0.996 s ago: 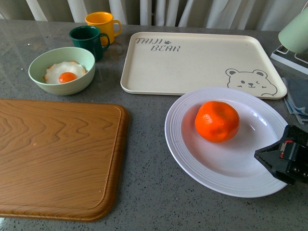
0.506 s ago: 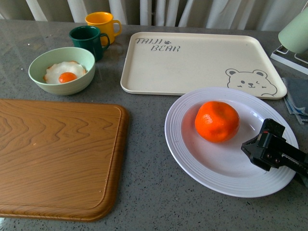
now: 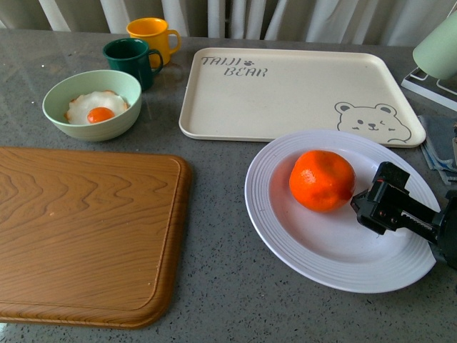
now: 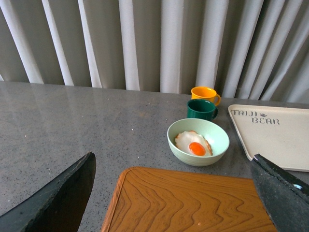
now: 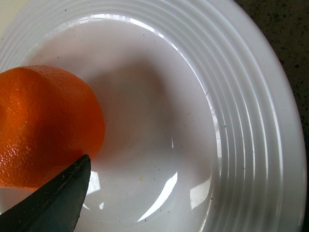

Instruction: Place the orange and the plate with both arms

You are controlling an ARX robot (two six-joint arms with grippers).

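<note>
Bright, even, diffuse light across the front view, sharp edge to edge. Pale sheen on the grey table (image 3: 221, 286) toward the far side. Only a soft, faint shadow beside the orange (image 3: 322, 180). Over to the right wrist view: hard white glare curling along the plate (image 5: 241, 121) and its ridges, dimpled skin crisp, black finger (image 5: 48, 205) slightly soft. Left wrist view clear, curtain (image 4: 169, 43) evenly lit

The grey speckled table (image 3: 214, 286) carries a wooden cutting board (image 3: 78, 229) at the front left. A pale-green bowl (image 3: 93, 130) stands behind it, and a dark green mug (image 3: 128, 61) and a yellow mug (image 3: 148, 34) stand close together farther back. A cream tray (image 3: 285, 93) lies at the back centre, with the white plate (image 3: 285, 246) just in front of it.
</note>
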